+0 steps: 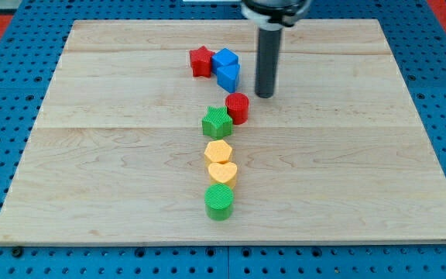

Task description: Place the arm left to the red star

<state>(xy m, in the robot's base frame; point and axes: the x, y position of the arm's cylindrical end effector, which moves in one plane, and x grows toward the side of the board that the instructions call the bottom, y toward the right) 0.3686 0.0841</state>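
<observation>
Standing on the wrong side, my tip (265, 95) rests on the wooden board (114, 170) at about four o'clock from the red star (200, 61), with the two blue blocks (227, 68) between them. The rod has no jaws — nothing is gripped. By my judgement the task is barely begun: the spot at the star's nine o'clock is unoccupied.

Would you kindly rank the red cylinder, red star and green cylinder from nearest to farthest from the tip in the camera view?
From my tip:
1. Red cylinder, just below-left.
2. Red star, up-left, beyond the blue blocks.
3. Green cylinder, near the view's bottom.
</observation>
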